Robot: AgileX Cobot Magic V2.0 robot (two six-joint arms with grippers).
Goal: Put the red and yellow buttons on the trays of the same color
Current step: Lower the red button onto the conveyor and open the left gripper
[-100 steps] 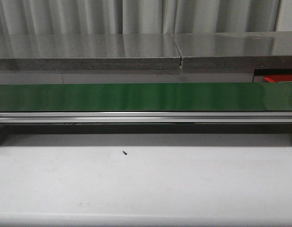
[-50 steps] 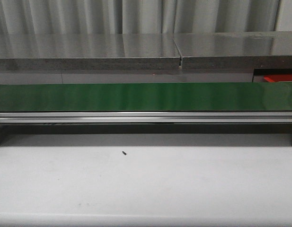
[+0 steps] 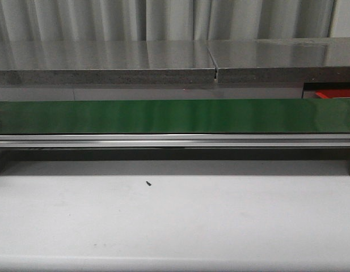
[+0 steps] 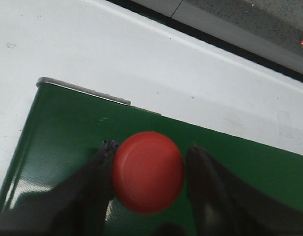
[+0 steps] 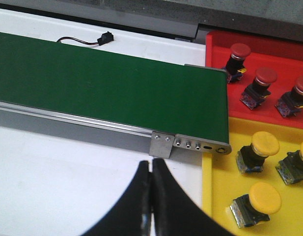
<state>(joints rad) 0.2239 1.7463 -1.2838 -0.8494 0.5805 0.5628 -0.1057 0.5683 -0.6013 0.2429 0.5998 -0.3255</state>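
In the left wrist view a red button (image 4: pixel 148 172) sits blurred between the fingers of my left gripper (image 4: pixel 152 147), over the end of the green belt (image 4: pixel 239 162). One finger (image 4: pixel 99 167) is against the cap, while green belt shows between the cap and the other finger, so the gripper is open. My right gripper (image 5: pixel 151 164) is shut on nothing above the white table, beside the belt's other end (image 5: pixel 102 83). The red tray (image 5: pixel 279 54) holds three red buttons (image 5: pixel 263 81). Three yellow buttons (image 5: pixel 261 147) are in the yellow tray (image 5: pixel 220 187). Neither gripper appears in the front view.
The front view shows the long green belt (image 3: pixel 163 116) on its metal rail, a grey shelf behind it and a sliver of red tray (image 3: pixel 336 93) at the right. A small black speck (image 3: pixel 148 183) lies on the white table. A black cable plug (image 5: pixel 104 38) lies behind the belt.
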